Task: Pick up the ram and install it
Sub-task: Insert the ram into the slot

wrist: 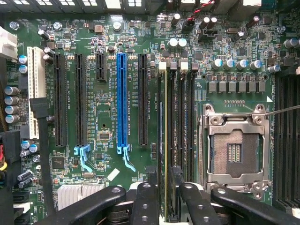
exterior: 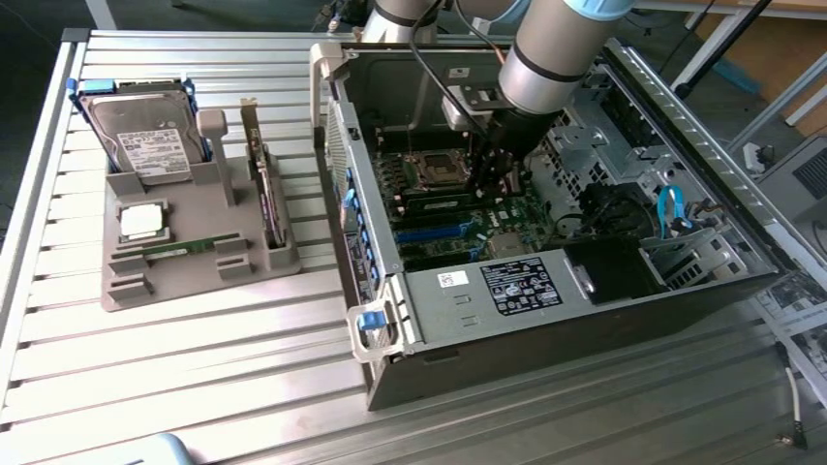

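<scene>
A slatted metal table (exterior: 194,387) carries everything; on it lies one open computer case (exterior: 427,339), side panel off, and one robot arm (exterior: 556,58) reaches down into that case. Outside the case, at the exterior view's left, sits one grey tray (exterior: 194,281); it holds one hard drive (exterior: 149,136), one upright expansion card (exterior: 269,208) on the side nearest the case, one square processor chip (exterior: 139,221), and what looks like a spare green stick (exterior: 174,249) lying flat.

Inside the case, on the motherboard (wrist: 103,93), one bare processor socket (wrist: 234,150) stands beside a bank of four memory slots (wrist: 184,131). The ram (wrist: 165,140) stands edge-on in the slot of that bank farthest from the socket, apparently seated; whether its latches have caught I cannot tell. The gripper (wrist: 164,192) hangs over one end of it, its two fingers (wrist: 145,201) spread to either side of the stick's top edge and seemingly clear of it, pinching nothing.

In my judgement the stick is light, thin and stiff along its length, yet fragile; its chips and contact edge should be left alone, so the long bare edges are the place to grip, with pressure straight down and no twist.
</scene>
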`<action>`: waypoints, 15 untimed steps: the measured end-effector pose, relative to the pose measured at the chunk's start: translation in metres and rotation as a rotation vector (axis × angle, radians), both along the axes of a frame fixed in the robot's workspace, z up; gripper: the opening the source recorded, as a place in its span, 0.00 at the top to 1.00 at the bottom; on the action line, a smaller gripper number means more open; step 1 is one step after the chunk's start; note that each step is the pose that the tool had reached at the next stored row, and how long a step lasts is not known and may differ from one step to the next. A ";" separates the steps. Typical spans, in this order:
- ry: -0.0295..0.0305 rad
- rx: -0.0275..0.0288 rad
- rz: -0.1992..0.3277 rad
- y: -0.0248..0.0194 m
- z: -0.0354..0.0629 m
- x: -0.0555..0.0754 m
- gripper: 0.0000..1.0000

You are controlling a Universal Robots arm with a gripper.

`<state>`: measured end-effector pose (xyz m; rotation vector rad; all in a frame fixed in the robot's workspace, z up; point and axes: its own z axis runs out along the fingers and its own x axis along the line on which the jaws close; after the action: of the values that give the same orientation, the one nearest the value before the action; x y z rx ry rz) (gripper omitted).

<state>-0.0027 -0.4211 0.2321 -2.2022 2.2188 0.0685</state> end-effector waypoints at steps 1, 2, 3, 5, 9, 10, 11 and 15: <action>0.0000 0.0001 0.000 0.0000 0.0009 0.000 0.75; 0.0000 0.0002 0.000 0.0000 0.0019 0.000 0.75; -0.0001 0.0002 0.000 0.0000 0.0031 0.000 0.75; -0.0001 0.0004 0.000 0.0001 0.0059 0.000 0.75; -0.0001 0.0003 0.000 0.0001 0.0125 0.000 0.75; -0.0001 0.0003 0.000 0.0001 0.0140 0.000 0.75; -0.0001 0.0004 0.000 0.0001 0.0162 0.000 0.75; -0.0001 0.0002 0.000 0.0000 0.0217 0.000 0.75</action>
<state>-0.0027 -0.4211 0.2538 -2.2021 2.2187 0.0687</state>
